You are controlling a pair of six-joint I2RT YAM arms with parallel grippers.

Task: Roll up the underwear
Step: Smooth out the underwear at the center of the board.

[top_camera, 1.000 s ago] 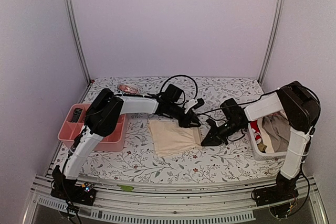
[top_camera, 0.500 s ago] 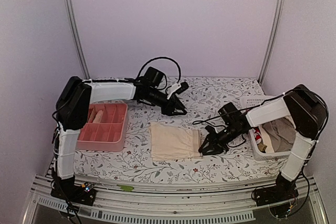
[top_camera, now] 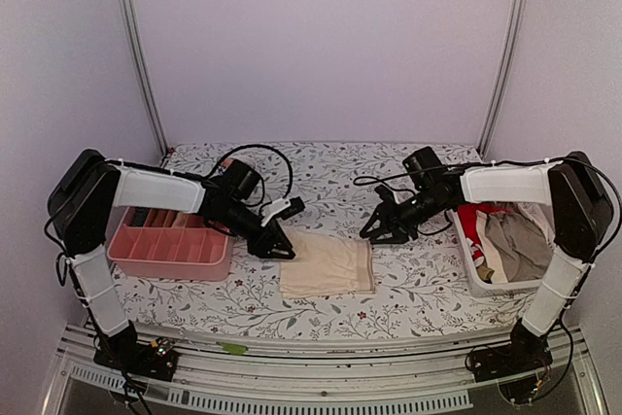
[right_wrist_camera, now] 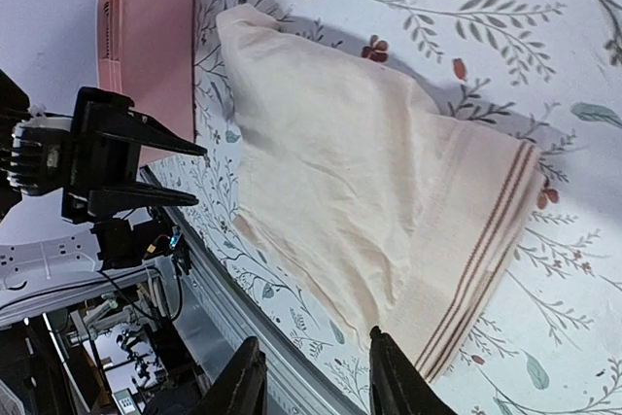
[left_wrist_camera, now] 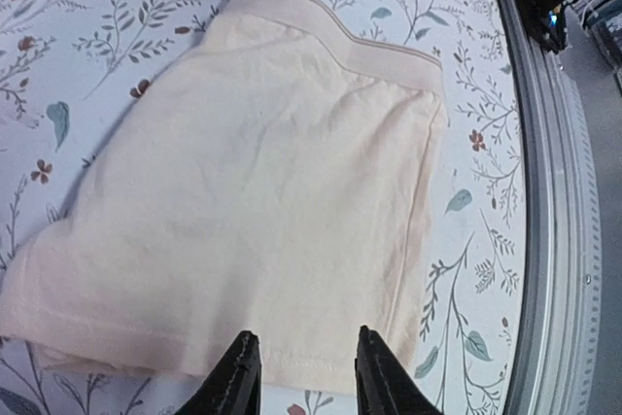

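One cream underwear (top_camera: pixel 328 264) lies flat on the floral tablecloth, between the two arms. In the left wrist view it (left_wrist_camera: pixel 262 182) fills most of the frame, waistband at the far side. My left gripper (top_camera: pixel 280 248) is open and empty, its tips (left_wrist_camera: pixel 306 334) just over the garment's near hem. My right gripper (top_camera: pixel 377 234) is open and empty, hovering off the garment's far right corner; its wrist view (right_wrist_camera: pixel 316 337) looks down on the striped waistband edge of the underwear (right_wrist_camera: pixel 369 172). More garments lie in the white basket (top_camera: pixel 473 274) on the right.
A pink divided tray (top_camera: pixel 170 261) stands on the left of the table, also in the right wrist view (right_wrist_camera: pixel 146 36). The white basket holds red, beige and grey cloth (top_camera: pixel 515 245). The metal table rail (top_camera: pixel 321 362) runs along the near edge.
My left gripper swung from the back centre of the table down to the garment's left edge. My right gripper lifted from the garment's right edge and moved back. The underwear stayed flat.
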